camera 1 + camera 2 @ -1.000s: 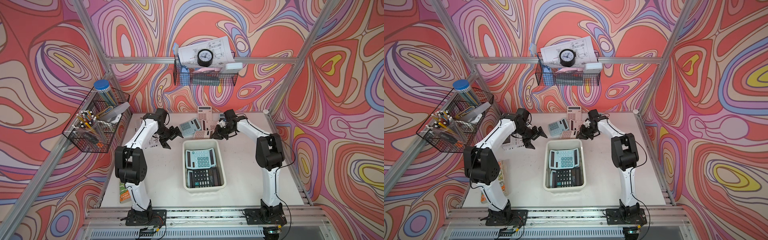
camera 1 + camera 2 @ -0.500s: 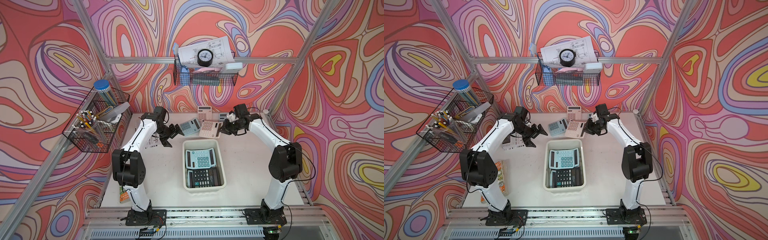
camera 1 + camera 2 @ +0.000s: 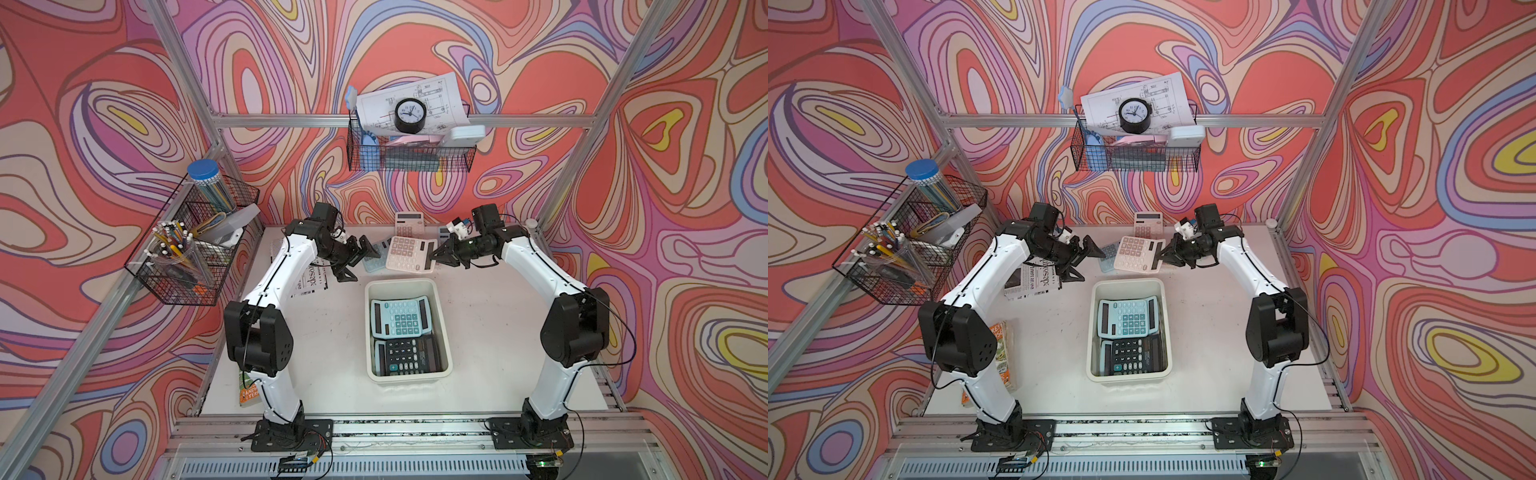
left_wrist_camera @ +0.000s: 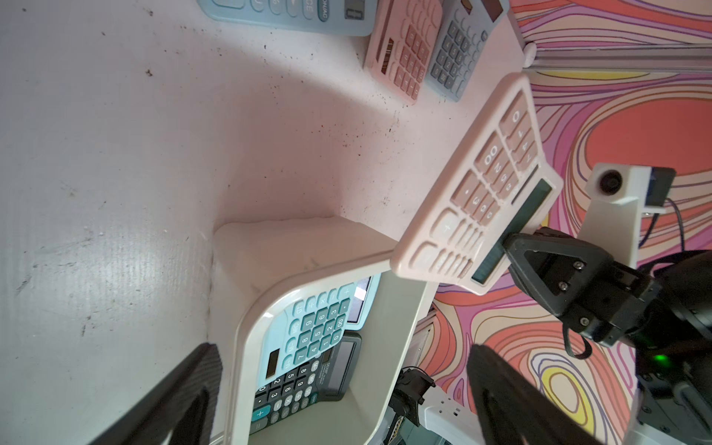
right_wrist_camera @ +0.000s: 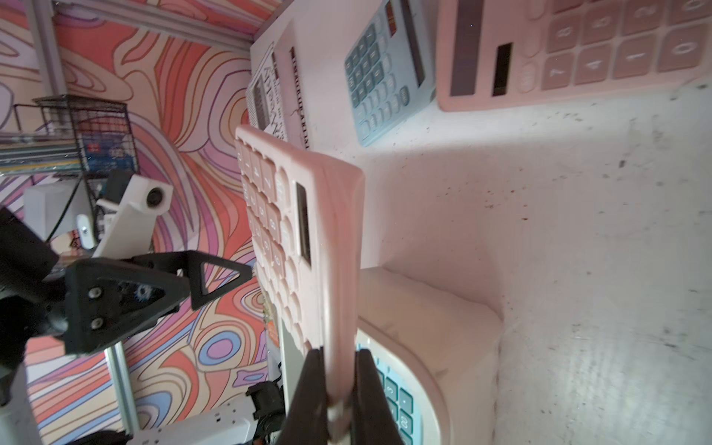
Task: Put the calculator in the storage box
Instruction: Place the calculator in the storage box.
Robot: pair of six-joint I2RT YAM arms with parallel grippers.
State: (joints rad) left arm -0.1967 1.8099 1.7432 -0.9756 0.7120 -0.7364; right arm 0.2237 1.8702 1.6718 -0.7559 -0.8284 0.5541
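Top views, both; supplemented by the wrist views.

1. Right gripper (image 3: 435,254): clamped on the display end of the pink calculator (image 3: 409,254). The calculator hangs tilted in the air, just above the upper rim of the storage box (image 3: 443,328) in the frame, not yet inside. The pinch is hard to make out from above. The right wrist view shows both fingers pressed on the calculator's edge, blurred.
2. Left gripper (image 3: 359,261): jaws spread wide, nothing between them, just left of the pink calculator and apart from it.
3. Storage box: centre of frame, on the white table (image 3: 490,332).
   - Holds a light blue calculator (image 3: 399,318), its lower edge overlapping a black calculator (image 3: 409,355).
   - A pale blue strip shows along the black one's left side; what it belongs to cannot be told.
4. Table, upper centre:
   - Spare pink calculator (image 3: 409,219), lower edge hidden behind the pink calculator.
   - Blue calculator (image 3: 371,262), mostly covered by the left gripper and the pink calculator.
   - Grey-blue calculator (image 4: 462,46), plain in the left wrist view, only a sliver from above.
5. Printed paper (image 3: 309,279): partly under the left arm.
6. Book (image 3: 248,391): lower left table edge, cut off by the arm.
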